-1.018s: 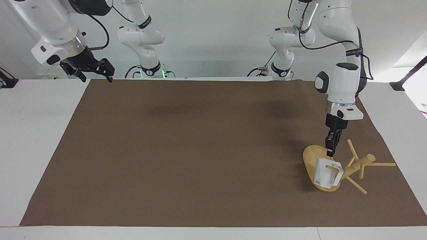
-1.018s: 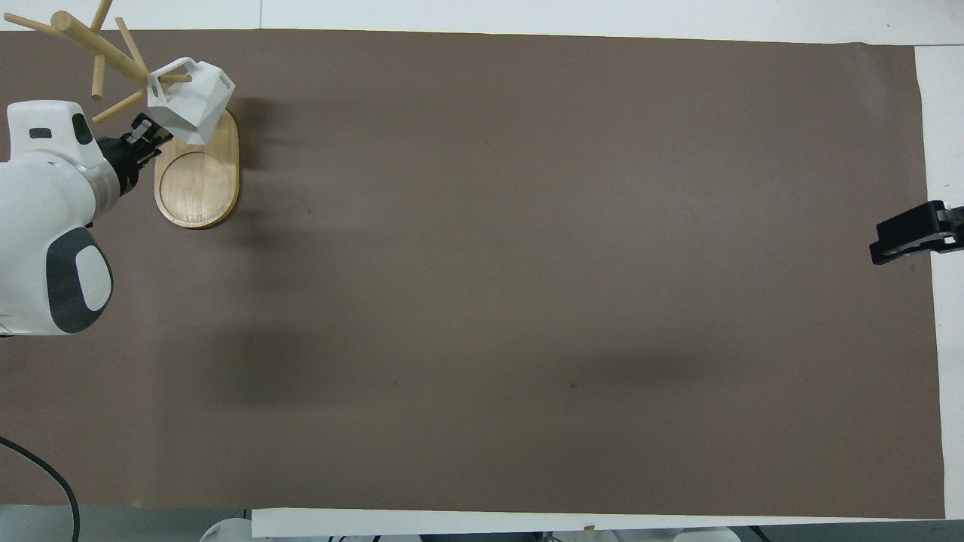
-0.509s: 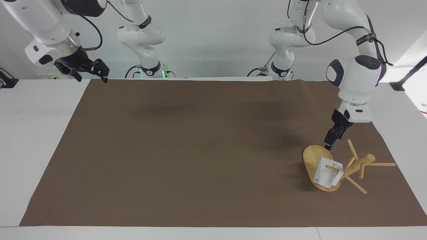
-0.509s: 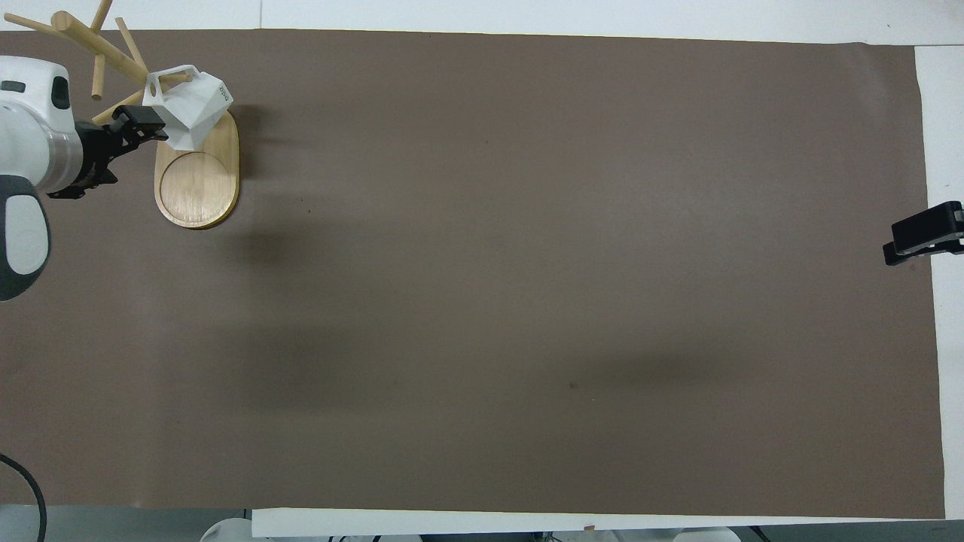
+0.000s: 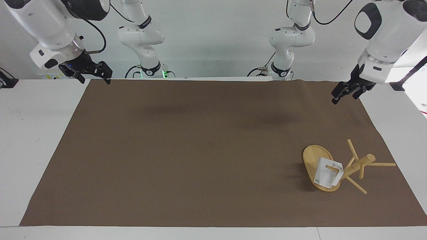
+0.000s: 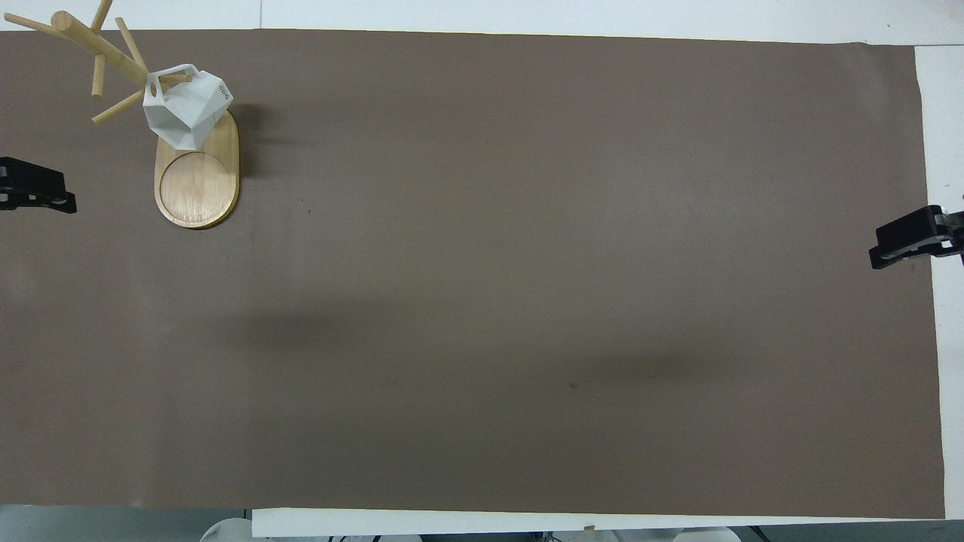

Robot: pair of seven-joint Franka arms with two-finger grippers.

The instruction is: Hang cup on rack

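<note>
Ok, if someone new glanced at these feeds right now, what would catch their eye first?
Probably the small white faceted cup, hanging by its handle on a peg of the light bamboo mug rack at the left arm's end of the brown mat. Next, the left gripper, open and empty, raised over the mat's edge nearest the robots. The right gripper waits open at the other end.

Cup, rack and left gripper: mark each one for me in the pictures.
cup (image 6: 184, 113), overhead view, on its faceted white side.
rack (image 6: 197, 184), overhead view, on the bare oval base.
left gripper (image 5: 343, 92), facing view, midway between the fingertips, raised over the brown mat's edge.
</note>
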